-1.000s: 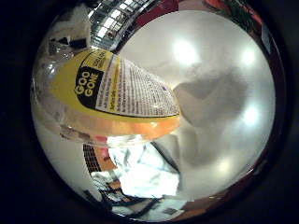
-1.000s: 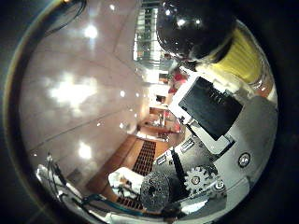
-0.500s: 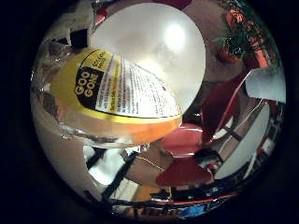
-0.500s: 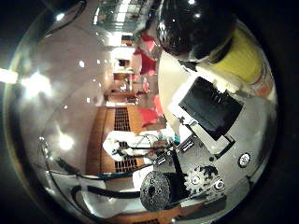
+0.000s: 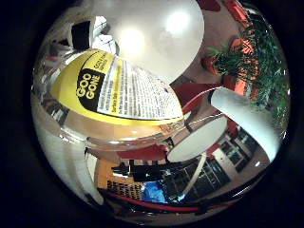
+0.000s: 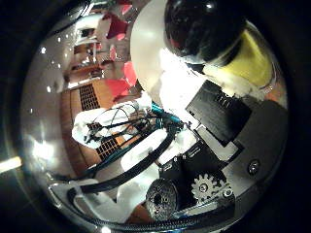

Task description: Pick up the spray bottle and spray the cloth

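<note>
The spray bottle point(image 5: 114, 90) is clear with a yellow label and lies close against my palm, filling much of the right little finger side palm view. The right thumb side palm view shows its black spray head point(image 6: 204, 29) and a yellow part of it point(image 6: 255, 60). My right hand point(image 6: 219, 146) shows there as black and white finger parts with a gear, curled beside the bottle. I cannot make out the cloth in either view.
A white round table point(image 5: 157, 28) lies beyond the bottle, with red chairs point(image 5: 190, 95) and a green plant point(image 5: 252, 57) around it. The thumb side view shows a pale round surface point(image 6: 155, 44), red chairs point(image 6: 121, 73) and floor.
Both pictures have swung: the white tabletop that filled the little finger side view is now smaller and farther off, and the room shows. The bottle stays in the same place against my palm.
</note>
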Motion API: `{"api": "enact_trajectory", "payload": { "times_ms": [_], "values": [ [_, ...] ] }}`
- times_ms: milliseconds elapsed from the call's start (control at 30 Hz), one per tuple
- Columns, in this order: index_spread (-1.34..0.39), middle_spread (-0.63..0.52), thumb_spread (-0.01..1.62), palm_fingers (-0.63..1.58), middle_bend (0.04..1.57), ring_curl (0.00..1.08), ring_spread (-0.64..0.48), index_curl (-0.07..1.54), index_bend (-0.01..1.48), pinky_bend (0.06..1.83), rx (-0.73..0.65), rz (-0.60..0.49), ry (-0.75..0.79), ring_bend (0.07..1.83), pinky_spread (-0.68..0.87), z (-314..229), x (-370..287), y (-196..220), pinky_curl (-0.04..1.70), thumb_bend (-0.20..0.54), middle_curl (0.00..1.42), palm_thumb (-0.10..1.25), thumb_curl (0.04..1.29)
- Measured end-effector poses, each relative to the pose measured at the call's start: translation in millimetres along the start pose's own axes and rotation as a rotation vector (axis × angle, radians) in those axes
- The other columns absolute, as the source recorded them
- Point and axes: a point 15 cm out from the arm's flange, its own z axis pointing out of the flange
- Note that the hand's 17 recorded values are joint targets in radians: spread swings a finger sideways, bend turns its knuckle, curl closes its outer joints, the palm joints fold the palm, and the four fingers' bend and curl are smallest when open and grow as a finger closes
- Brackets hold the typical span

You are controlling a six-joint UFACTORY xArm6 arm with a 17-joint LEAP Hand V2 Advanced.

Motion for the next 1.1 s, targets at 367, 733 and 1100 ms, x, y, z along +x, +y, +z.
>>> {"api": "enact_trajectory", "payload": {
  "times_ms": [367, 733, 1100],
  "values": [
    [-0.19, -0.09, 1.12, 1.22, 1.34, 0.54, -0.16, 0.68, 1.14, 1.04, -0.241, -0.009, 0.109, 1.45, -0.22, 62.7, -44.1, -21.8, 1.17, -0.012, 0.57, 1.01, 0.65],
    [-0.20, -0.10, 1.13, 1.22, 1.34, 0.54, -0.16, 0.68, 1.13, 1.04, -0.302, -0.008, 0.168, 1.45, -0.23, 93.7, -63.1, -34.3, 1.17, -0.011, 0.57, 1.01, 0.64],
    [-0.20, -0.10, 1.13, 1.22, 1.34, 0.54, -0.16, 0.69, 1.12, 1.04, -0.217, -0.023, 0.171, 1.45, -0.23, 77.7, -70.1, -26.8, 1.17, -0.012, 0.57, 1.01, 0.64]
  ]
}}
